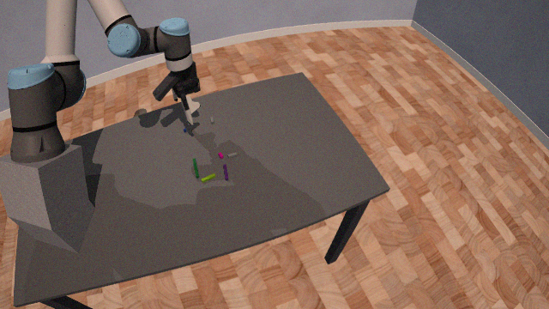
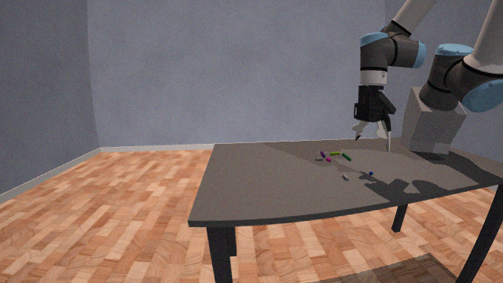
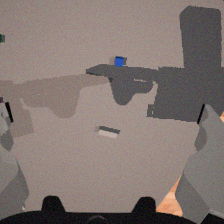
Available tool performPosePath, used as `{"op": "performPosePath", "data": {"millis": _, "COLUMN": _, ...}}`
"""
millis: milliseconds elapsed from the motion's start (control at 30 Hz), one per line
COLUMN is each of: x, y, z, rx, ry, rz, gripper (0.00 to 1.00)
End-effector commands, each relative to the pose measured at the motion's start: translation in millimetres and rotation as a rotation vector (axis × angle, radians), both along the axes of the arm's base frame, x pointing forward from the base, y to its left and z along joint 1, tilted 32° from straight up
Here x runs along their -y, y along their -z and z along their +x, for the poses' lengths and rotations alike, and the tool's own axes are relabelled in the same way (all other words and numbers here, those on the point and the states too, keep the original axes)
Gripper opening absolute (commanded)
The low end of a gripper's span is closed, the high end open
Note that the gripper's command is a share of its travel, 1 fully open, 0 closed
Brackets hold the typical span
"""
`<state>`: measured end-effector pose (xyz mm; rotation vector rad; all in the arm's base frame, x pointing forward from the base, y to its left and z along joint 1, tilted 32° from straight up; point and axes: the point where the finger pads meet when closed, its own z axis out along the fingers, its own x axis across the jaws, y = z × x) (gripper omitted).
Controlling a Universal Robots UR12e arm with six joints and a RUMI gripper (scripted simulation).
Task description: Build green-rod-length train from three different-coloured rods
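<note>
Grey rod point(image 3: 108, 131) sits centre of my wrist view, long axis running left-right, directly below my gripper point(image 3: 104, 105), which hangs fully open and empty; blue rod point(image 3: 119, 61) lies beyond, upper centre.

dark grey table point(image 1: 279, 129), green point(image 1: 196, 167), lime point(image 1: 208, 177), purple point(image 1: 226, 172), magenta point(image 1: 220, 155), two grey point(image 1: 232, 154), blue rods point(image 1: 185, 130)

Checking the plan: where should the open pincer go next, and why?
Probably shift the open pincer over the blue rod before descending. It hangs empty, centred nearer a grey rod, yet only blue, magenta rod and lime rod sum to the green rod.
</note>
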<state>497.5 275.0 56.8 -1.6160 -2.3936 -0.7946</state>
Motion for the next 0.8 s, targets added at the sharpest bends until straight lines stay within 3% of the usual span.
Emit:
{"op": "performPosePath", "data": {"millis": 0, "x": 8.1, "y": 4.1, "z": 9.4, "rx": 0.053, "ry": -0.091, "rz": -0.017, "gripper": 1.00}}
{"op": "performPosePath", "data": {"millis": 767, "x": 60.2, "y": 33.5, "z": 65.8, "rx": 0.384, "ry": -0.653, "rz": -0.129, "gripper": 1.00}}
